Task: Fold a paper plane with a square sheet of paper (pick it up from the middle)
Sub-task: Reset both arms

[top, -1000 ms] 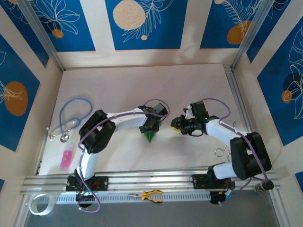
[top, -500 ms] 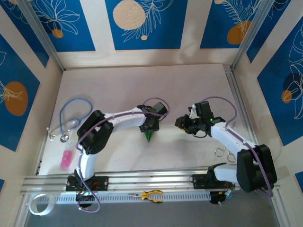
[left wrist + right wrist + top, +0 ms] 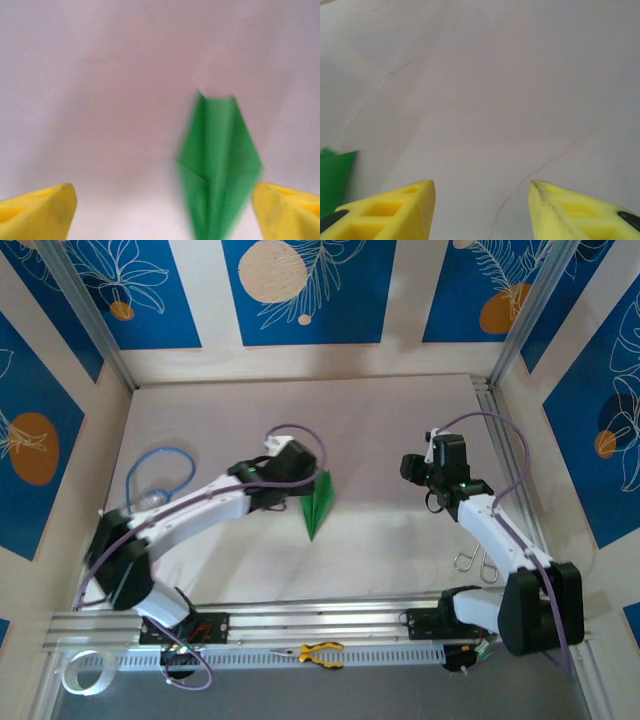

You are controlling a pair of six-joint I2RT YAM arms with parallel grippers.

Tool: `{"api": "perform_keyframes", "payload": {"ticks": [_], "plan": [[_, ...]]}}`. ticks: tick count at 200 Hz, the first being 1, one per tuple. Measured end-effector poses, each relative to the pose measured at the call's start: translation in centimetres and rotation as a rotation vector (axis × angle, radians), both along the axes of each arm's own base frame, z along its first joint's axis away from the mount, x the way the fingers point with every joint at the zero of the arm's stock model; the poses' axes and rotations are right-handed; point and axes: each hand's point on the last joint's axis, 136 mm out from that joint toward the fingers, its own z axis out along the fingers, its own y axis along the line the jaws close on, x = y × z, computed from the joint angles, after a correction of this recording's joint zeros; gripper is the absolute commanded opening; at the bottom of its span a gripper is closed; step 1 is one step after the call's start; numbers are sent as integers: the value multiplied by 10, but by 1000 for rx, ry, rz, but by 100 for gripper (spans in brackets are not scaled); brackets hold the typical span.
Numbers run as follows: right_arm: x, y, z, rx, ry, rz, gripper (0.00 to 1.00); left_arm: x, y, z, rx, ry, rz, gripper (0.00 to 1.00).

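Observation:
The green paper plane (image 3: pixel 318 502) lies flat on the white table as a slim pointed dart, tip toward the near edge. The left wrist view shows the paper plane (image 3: pixel 219 165) blurred, between the yellow fingers and nearer the right one. My left gripper (image 3: pixel 300 480) sits just left of the plane's wide end, open, with nothing in it. My right gripper (image 3: pixel 415 468) hovers well to the right of the plane, open and empty. At the left edge of the right wrist view a corner of the green paper (image 3: pixel 334 177) peeks in beside the left finger (image 3: pixel 395 212).
A blue stethoscope (image 3: pixel 152 480) lies at the left of the table. Yellow-handled pliers (image 3: pixel 318 652) rest on the front rail. A pair of metal scissors or forceps lies near the right arm. A tape roll (image 3: pixel 82 672) sits at the front left corner.
The left gripper has let go of the plane and swung back and left; the plane now lies flat on the table. The right arm has pulled away to the right and farther back.

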Motion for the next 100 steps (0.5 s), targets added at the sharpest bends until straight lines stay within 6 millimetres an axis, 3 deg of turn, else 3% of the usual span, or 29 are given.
{"api": "perform_keyframes", "payload": {"ticks": [25,46,61,69,77,83,86,100], "plan": [[23,-9,-41,-62,-29,46,56,17,95,0,80,-111,130,98],[17,-6,-73,-73,-60,127,57,23,160,-20,168,-125,208,100],[6,-5,-83,-35,-103,172,58,21,183,-44,215,-124,202,100],[4,-6,-84,-10,-143,184,68,18,191,-58,228,-106,182,100],[5,-9,-84,2,-177,191,69,15,195,-70,235,-96,153,100],[5,-12,-88,13,-166,185,92,16,196,-75,239,-108,134,100],[5,-12,-88,17,-164,187,98,17,197,-76,240,-117,126,100],[13,-16,-80,16,-204,170,99,27,195,-78,247,-202,83,100]]}}
